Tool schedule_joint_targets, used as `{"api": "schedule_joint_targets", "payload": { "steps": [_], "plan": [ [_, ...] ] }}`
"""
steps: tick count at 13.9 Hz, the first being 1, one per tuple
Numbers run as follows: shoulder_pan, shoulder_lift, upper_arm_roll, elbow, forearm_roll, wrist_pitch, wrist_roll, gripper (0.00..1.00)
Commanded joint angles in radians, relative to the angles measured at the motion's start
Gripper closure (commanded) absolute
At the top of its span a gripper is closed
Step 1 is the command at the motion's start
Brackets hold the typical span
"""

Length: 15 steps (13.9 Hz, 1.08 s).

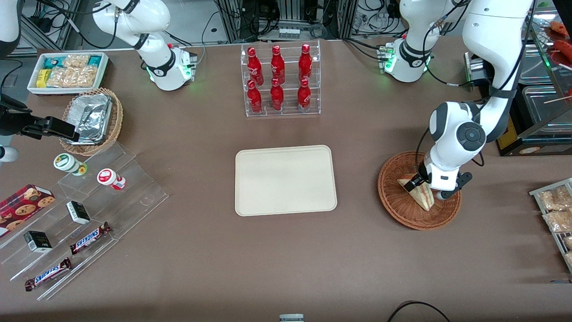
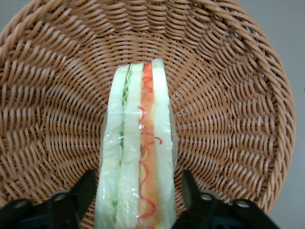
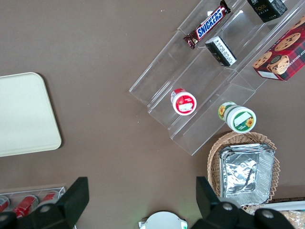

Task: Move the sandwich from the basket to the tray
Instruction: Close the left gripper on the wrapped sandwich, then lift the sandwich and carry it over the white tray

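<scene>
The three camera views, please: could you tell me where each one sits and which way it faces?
Front view: high, facing both arms across the table; gripper down in the basket.
Left wrist view: on the working arm, looking down at the sandwich between open fingers.
Right wrist view: looks down from the parked arm.
Front and right wrist views share the tray.

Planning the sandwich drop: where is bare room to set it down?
The tray is bare all over. Open tabletop borders it toward the basket and the bottle rack. The basket is crowded: the open hand straddles the sandwich.
</scene>
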Motion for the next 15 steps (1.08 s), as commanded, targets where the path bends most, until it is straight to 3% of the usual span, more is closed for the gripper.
{"api": "schedule_joint_targets", "payload": {
  "steps": [1,4,9,15],
  "plan": [
    [-0.005,-0.003,0.0,0.004,0.016,0.013,-0.002,1.0],
    [-0.005,-0.036,0.003,0.049,0.018,-0.071,0.051,1.0],
    [-0.083,-0.07,-0.003,0.389,0.05,-0.525,0.073,1.0],
    [-0.334,0.002,-0.003,0.526,0.046,-0.58,0.056,1.0]
  ]
}}
